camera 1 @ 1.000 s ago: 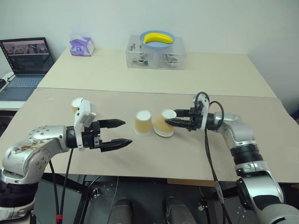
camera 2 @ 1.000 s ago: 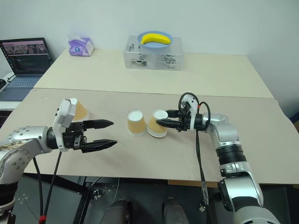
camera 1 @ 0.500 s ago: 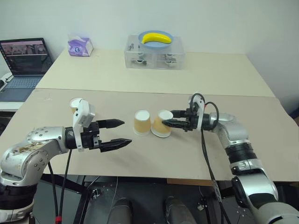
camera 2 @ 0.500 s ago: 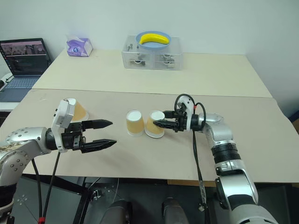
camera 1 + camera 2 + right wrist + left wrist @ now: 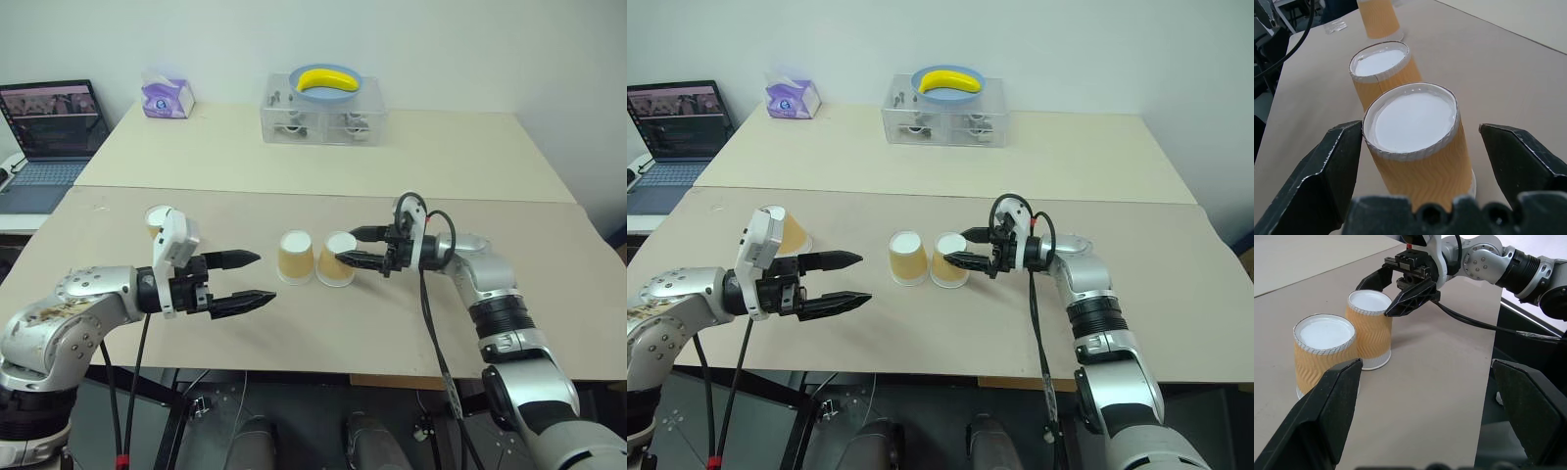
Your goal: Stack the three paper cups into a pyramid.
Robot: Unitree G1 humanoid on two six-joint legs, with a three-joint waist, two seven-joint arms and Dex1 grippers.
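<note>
Two of the paper cups stand upside down side by side at mid-table, the left one (image 5: 297, 256) and the right one (image 5: 338, 258), almost touching. The third cup (image 5: 160, 220) stands far left, behind my left arm. My right gripper (image 5: 355, 247) is open, its fingers on either side of the right cup (image 5: 1418, 142) with gaps to its wall. In the right wrist view the middle cup (image 5: 1383, 73) and the far cup (image 5: 1378, 17) line up beyond. My left gripper (image 5: 265, 276) is open and empty, left of the pair, pointing at them (image 5: 1327, 352).
A second table at the back carries a clear box (image 5: 323, 117) with a blue bowl and banana (image 5: 330, 78), and a tissue pack (image 5: 168, 98). A laptop (image 5: 49, 127) sits at far left. The table's front edge (image 5: 323, 367) runs just under both arms.
My right gripper has opened and let go of the right cup. That cup was tilted in the grip; it now stands flat beside the other. The left arm has kept still.
</note>
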